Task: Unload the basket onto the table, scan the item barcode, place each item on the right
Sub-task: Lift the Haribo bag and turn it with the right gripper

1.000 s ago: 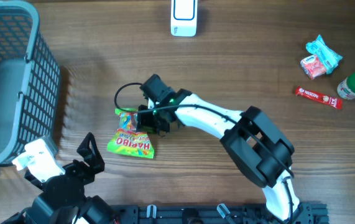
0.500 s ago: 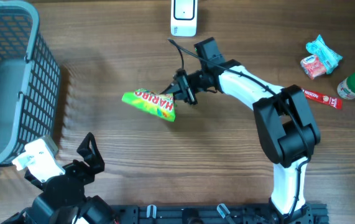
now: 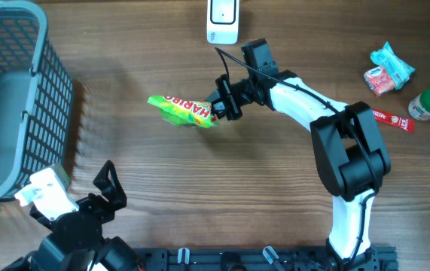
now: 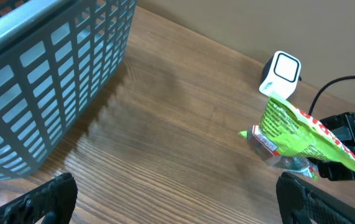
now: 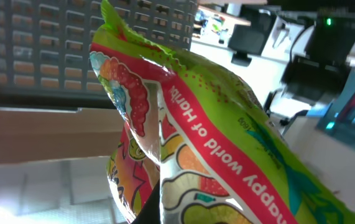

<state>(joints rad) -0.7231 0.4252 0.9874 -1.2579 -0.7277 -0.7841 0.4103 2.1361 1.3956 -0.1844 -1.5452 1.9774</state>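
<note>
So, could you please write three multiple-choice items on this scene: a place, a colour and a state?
1. Where does the white scanner stand?
A. Inside the basket
B. Among the snacks on the right
C. At the table's far edge, near the middle
2. What colour is the small jar's lid?
A. Green
B. Red
C. Yellow
3. What is the right gripper doing?
A. Resting open on the table
B. Gripping the candy bag
C. Holding the red bar

Answers: C, it sits top centre in the overhead view; A, the lid is green; B, its fingers are shut on the bag's end.
</note>
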